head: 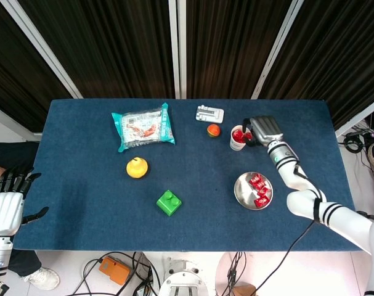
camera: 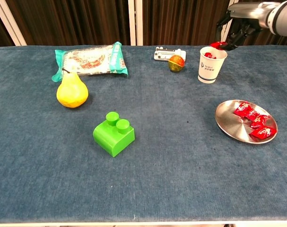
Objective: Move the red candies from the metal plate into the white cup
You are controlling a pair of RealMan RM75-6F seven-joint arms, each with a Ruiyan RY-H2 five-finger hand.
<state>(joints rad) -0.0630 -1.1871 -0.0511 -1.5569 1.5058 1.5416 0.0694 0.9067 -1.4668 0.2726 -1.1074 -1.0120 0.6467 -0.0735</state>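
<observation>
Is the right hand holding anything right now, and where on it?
Yes: the right hand pinches one red candy by its edge in its fingers, above the white cup.

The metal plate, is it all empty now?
No, the metal plate still has several red candies lying on it in the chest view.

Above the white cup (camera: 211, 65): taken up by the right hand (camera: 243, 18), a red candy (camera: 218, 45) at its fingertips just over the rim
Cup to metal plate (camera: 230, 125): bare blue table (camera: 181, 156) between them
Left of the cup: small round fruit (camera: 176, 63) and grey block (camera: 164, 53) stand near
Table middle: green brick (camera: 114, 134), pear (camera: 72, 92), snack packet (camera: 89, 59) well apart
Left hand (head: 7, 206): off the table's edge, apparently holding nothing
</observation>
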